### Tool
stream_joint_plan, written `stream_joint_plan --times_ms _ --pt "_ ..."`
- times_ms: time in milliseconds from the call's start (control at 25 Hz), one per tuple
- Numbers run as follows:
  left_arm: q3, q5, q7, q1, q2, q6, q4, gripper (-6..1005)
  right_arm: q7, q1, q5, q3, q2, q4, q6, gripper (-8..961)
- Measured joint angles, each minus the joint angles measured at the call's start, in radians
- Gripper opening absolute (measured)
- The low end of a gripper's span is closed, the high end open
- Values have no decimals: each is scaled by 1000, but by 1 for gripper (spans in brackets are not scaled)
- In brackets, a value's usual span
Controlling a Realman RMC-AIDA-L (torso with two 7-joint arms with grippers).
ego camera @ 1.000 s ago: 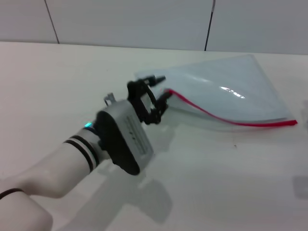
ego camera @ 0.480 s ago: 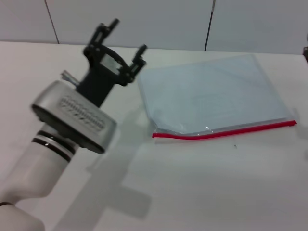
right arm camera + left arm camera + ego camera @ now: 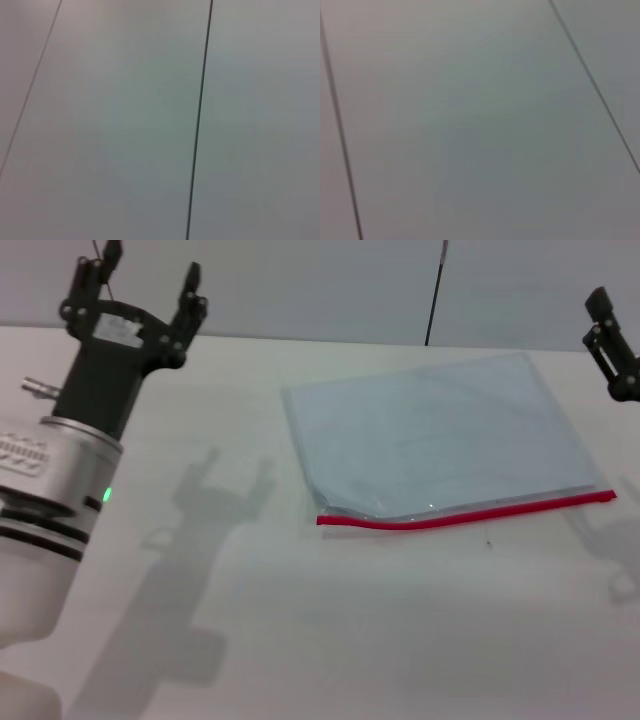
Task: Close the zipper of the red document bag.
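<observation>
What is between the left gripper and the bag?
Nothing: in the head view only bare table separates the raised, open left gripper from the bag.
</observation>
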Motion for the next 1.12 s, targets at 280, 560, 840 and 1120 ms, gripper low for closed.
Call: stream_joint_plan --times_ms 280,560,840,1120 --pt "-4 -56 -236 -29 1 -96 -115 780 92 -3 1 -9 0 -26 -47 745" --pt "7 -128 -240 -35 -2 -113 -128 775 99 -4 16 3 0 -29 -40 744" --pt "7 -167 -241 -41 -4 -105 -132 770 141 -13 76 35 2 -43 -24 742" --pt "10 -171 -241 -46 -3 -102 -143 770 151 -14 109 38 2 -42 19 741"
